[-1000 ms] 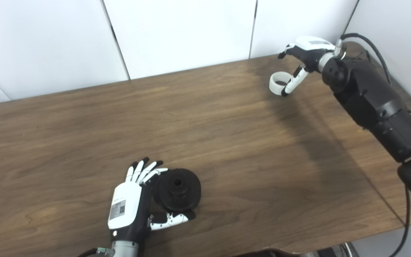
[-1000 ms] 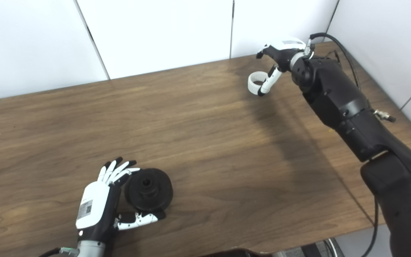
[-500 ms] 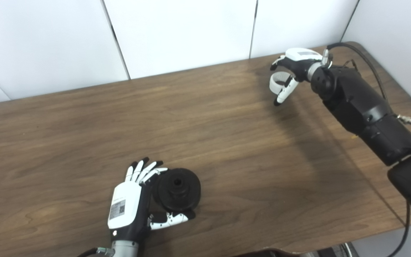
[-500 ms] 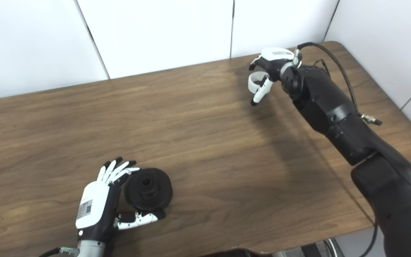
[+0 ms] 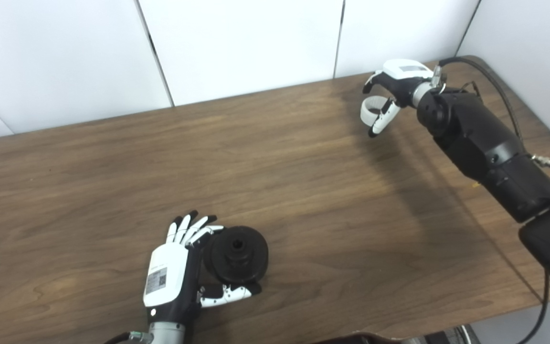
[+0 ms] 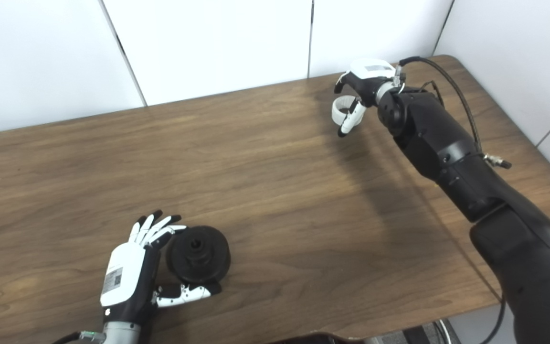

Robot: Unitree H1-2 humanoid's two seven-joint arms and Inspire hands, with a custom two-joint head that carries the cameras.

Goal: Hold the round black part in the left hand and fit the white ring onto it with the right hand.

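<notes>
Left hand (image 5: 172,277) sat on the wooden table (image 5: 303,200) at about 7 o'clock of the frame, palm side turned toward the round black part (image 5: 237,254). The part lay flat on the table just to the hand's 3 o'clock, hub hole facing up. Fingers (image 5: 191,228) were spread and reached past the part's rim at its 10 o'clock; thumb (image 5: 229,294) ran under the part's rim at its 6 o'clock. So the hand cupped the part from the side. Whether the finger pads actually touched the rim could not be told from either eye view.

Right hand (image 5: 394,88) was far off at about 1 o'clock of the frame, near the back edge of the table by the white wall panels (image 5: 237,43). Its black arm (image 5: 485,143) came in from the lower right, with a black cable (image 5: 490,81) looping along it. The white ring (image 5: 369,108) was at the hand's 7 o'clock, under the curled fingers, with the thumb (image 5: 381,120) lying against the ring's right side. The hand looked open over the ring, not pinching it between thumb and fingers. The ring was on the table surface.

Ring and black part were well apart, ring at roughly the part's 1 o'clock across the table.
</notes>
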